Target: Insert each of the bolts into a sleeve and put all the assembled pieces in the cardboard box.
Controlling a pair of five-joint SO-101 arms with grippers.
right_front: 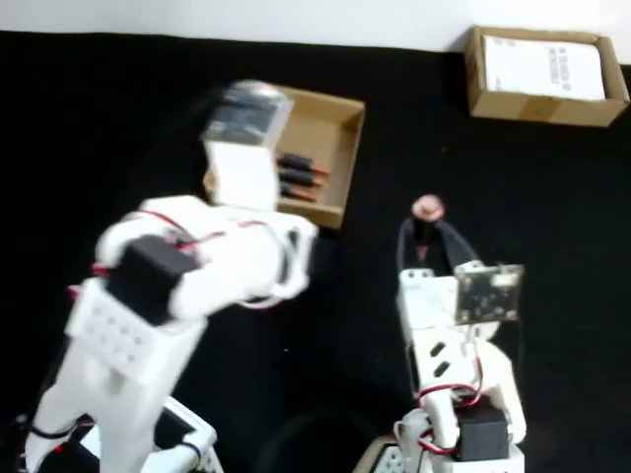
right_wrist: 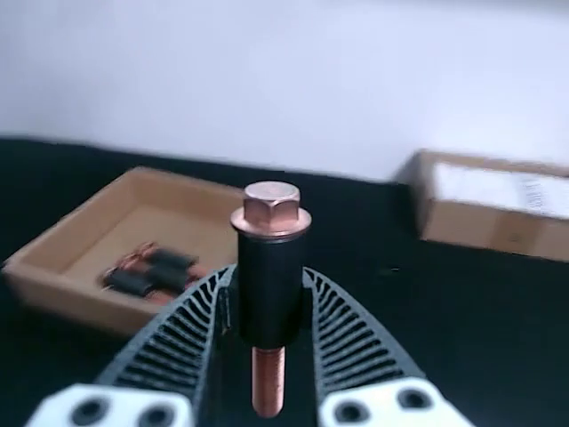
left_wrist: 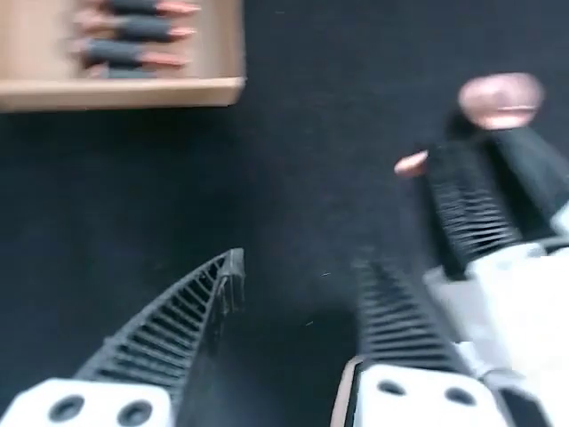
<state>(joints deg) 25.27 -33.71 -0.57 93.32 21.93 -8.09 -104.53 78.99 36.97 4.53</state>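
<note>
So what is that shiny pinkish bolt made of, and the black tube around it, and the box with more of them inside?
The bolt looks like copper-coloured metal: smooth, with a soft shine on its head. The black tube is dull and even, maybe plastic or rubber. The box looks like plain brown cardboard, matte, with thin walls.

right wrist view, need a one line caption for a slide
Right gripper shut on a sleeve with its bolt inserted, held upright before the cardboard box of finished pieces.
</note>
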